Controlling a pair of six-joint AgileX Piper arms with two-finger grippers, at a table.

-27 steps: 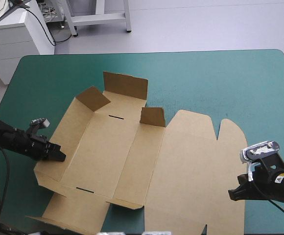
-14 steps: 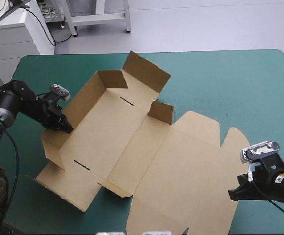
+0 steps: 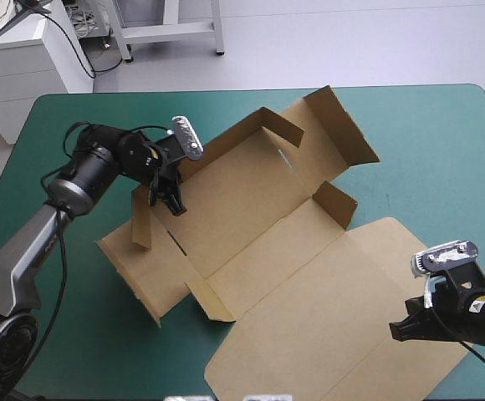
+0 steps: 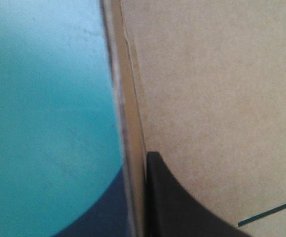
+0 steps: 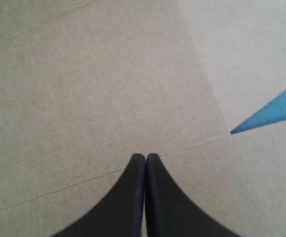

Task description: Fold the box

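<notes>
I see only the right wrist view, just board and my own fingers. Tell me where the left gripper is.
Observer: The left gripper holds the box by its raised wall on the left side, fingers shut on the board.
Operator: Report the far end.
Observer: The far end flap stands raised.
Operator: Place my gripper on the table.
Observer: The right gripper is at the right edge of the lid, near the table's near right corner.

right gripper (image 5: 145, 158): black fingers met in one pointed arch | box (image 5: 84, 89): creased brown board beneath and ahead | teal-green cover (image 5: 276, 111): narrow wedge beside
</notes>
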